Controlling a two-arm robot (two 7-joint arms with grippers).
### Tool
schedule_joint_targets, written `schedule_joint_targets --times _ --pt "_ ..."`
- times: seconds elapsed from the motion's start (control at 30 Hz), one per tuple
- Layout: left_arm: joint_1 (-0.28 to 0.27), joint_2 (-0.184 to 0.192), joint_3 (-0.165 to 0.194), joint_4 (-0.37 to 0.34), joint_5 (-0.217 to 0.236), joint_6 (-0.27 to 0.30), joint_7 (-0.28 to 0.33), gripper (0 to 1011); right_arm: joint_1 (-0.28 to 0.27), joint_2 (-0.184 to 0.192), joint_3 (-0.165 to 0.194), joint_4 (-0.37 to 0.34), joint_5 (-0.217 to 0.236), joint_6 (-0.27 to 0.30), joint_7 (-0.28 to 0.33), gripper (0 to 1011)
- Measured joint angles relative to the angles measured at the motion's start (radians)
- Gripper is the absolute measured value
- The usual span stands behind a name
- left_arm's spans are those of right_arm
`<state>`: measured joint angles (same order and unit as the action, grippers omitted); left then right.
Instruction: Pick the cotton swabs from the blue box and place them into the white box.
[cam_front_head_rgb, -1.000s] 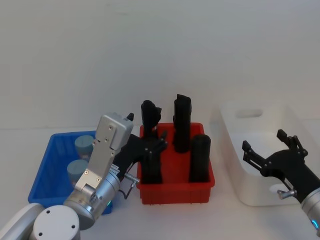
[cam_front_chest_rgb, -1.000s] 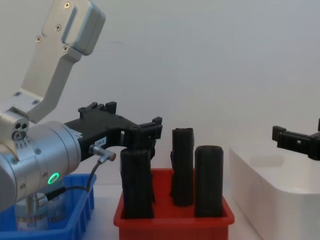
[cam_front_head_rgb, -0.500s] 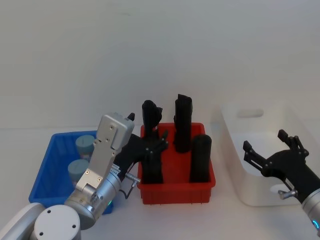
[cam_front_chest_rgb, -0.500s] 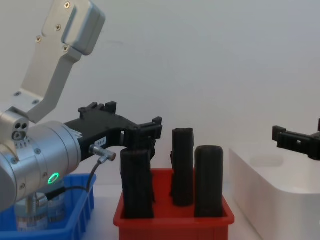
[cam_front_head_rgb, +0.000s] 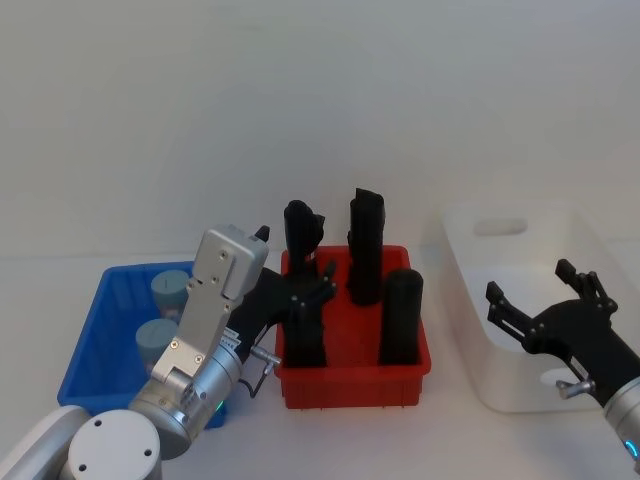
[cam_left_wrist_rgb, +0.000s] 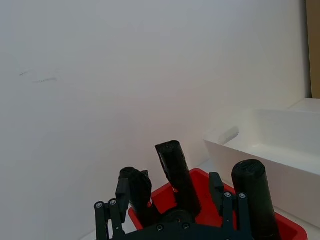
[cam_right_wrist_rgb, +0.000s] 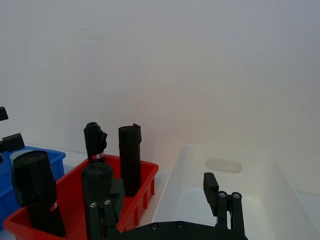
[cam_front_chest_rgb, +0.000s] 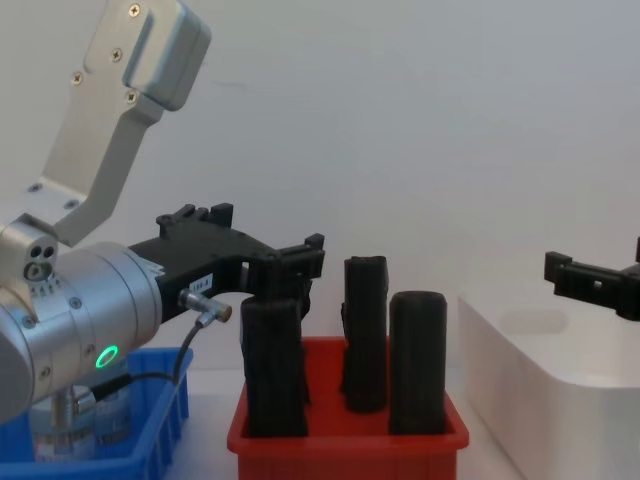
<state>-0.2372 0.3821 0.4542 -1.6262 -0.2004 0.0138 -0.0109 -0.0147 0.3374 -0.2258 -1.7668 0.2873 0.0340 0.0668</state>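
upright black rolls (cam_front_head_rgb: 400, 315) between blue box (cam_front_head_rgb: 108, 300) and white box (cam_front_head_rgb: 466, 335), both open-topped

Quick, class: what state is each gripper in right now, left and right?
Left gripper: open, holding nothing, at the red bin.
Right gripper: open, holding nothing, over the white box.

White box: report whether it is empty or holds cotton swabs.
Empty where visible: the white box shows bare floor; right claw hides its near end.

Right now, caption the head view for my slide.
Open left tool at the red bin, open right tool over the white box; two cotton swabs sit in the blue box.
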Motion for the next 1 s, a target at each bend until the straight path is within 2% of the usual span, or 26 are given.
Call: schedule_joint_targets --times 1.0 --pt "0.0 0.0 0.0 0.0 0.0 0.0 0.0 1003 0.002 0.0 0.0 0.0 0.0 0.0 0.008 1001"
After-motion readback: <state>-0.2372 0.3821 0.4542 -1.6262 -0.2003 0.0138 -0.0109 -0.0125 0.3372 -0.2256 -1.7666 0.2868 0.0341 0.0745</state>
